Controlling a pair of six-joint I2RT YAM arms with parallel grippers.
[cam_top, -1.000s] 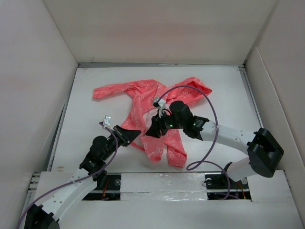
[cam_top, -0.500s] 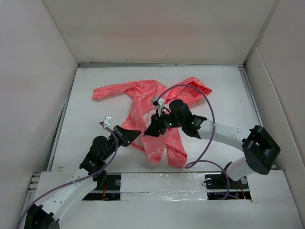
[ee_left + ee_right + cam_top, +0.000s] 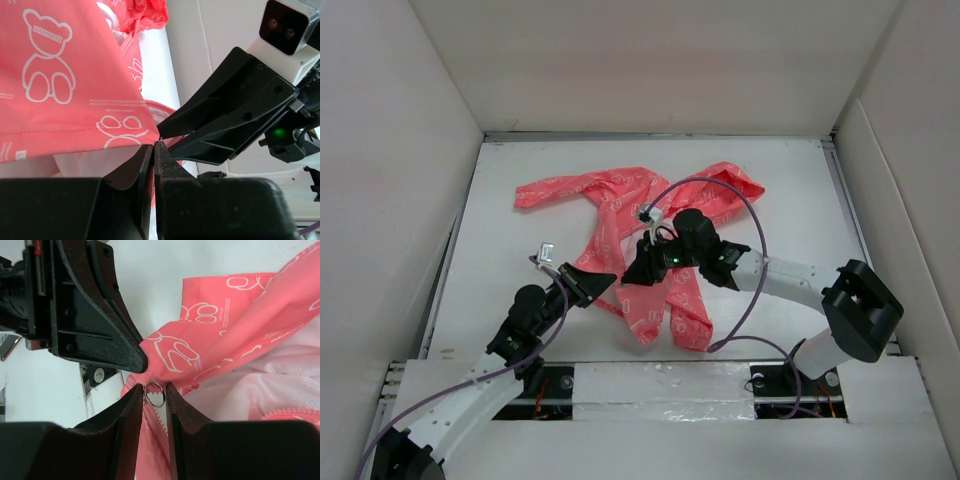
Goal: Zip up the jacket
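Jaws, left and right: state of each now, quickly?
Left gripper: jaws shut on the jacket.
Right gripper: jaws closing on the zipper ring.

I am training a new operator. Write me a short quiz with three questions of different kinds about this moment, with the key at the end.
1. True or false: the jacket hangs in the air, clear of the table.
2. Multiple choice: what sits between the fingers of the right gripper? A) a small metal ring at the zipper B) a dark tag C) nothing
3. Fill in one word (open or shut): the left gripper is ____ on an edge of the jacket.

Key: 1 false, it lies spread on the table; 2 A; 3 shut.
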